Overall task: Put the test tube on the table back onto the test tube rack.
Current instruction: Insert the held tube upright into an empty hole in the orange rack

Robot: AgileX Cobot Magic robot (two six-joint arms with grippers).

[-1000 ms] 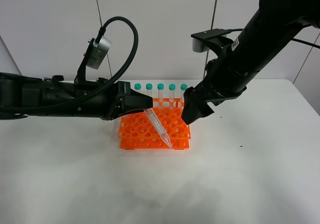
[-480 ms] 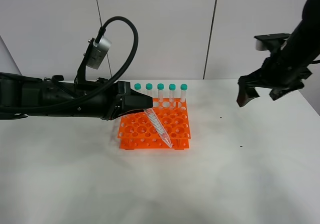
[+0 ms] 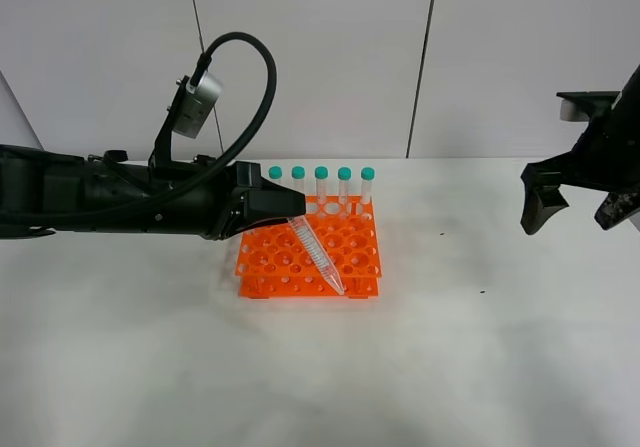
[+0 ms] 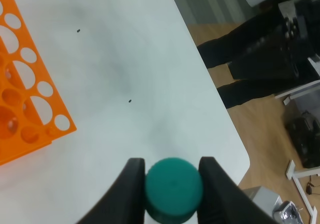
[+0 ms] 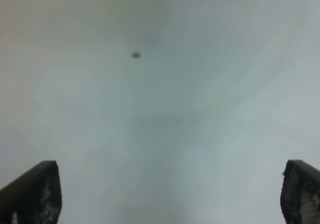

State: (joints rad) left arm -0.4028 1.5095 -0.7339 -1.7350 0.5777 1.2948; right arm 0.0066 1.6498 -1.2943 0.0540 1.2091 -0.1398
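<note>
My left gripper (image 3: pixel 290 211) is shut on the teal cap of the test tube (image 3: pixel 318 255). The clear tube slants down over the orange test tube rack (image 3: pixel 290 259), its pointed tip near the rack's front right corner. I cannot tell whether the tip sits in a hole. In the left wrist view the cap of the test tube (image 4: pixel 173 188) sits between the black fingers (image 4: pixel 129 186) of the left gripper (image 4: pixel 171 163), with the rack (image 4: pixel 25 96) to one side. My right gripper (image 3: pixel 578 207) hangs open and empty above the table (image 3: pixel 450 367) at the far right.
Several capped tubes (image 3: pixel 321 189) stand upright in the rack's back row. The right wrist view shows only white table (image 5: pixel 165 114) with a dark speck (image 5: pixel 135 55) between the open fingertips (image 5: pixel 35 191).
My right arm has pulled back from beside the rack to the far right of the table, still open. The left arm and the tube have not moved.
</note>
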